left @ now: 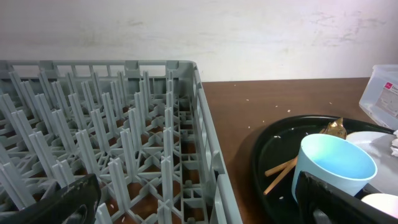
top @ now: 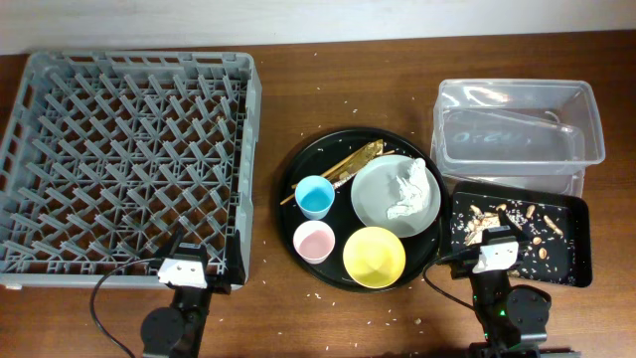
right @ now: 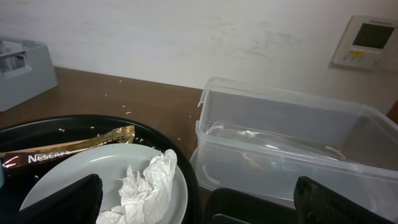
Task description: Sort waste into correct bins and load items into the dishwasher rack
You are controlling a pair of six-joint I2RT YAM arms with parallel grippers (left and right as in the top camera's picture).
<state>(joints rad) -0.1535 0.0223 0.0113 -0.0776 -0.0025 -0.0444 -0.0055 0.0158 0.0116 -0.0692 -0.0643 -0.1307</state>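
The grey dishwasher rack (top: 60,149) fills the left of the table and shows in the left wrist view (left: 112,143). A round black tray (top: 298,169) holds the grey-green plate (top: 373,194) with the white tissue (top: 405,189) on it, the gold wrapper (top: 360,157), chopsticks (top: 290,196), the blue cup (top: 315,196), the pink cup (top: 314,241) and the yellow bowl (top: 374,256). The clear tub (top: 517,134) and the speckled black tray (top: 571,239) sit at the right. My left gripper (left: 199,202) is open over the rack's near corner. My right gripper (right: 199,199) is open and empty, near the plate (right: 81,174) and tissue (right: 146,186).
Rice grains are scattered on the brown table (top: 397,80). A pale wall with a small control panel (right: 364,40) stands behind the table. Both arm bases sit at the table's front edge.
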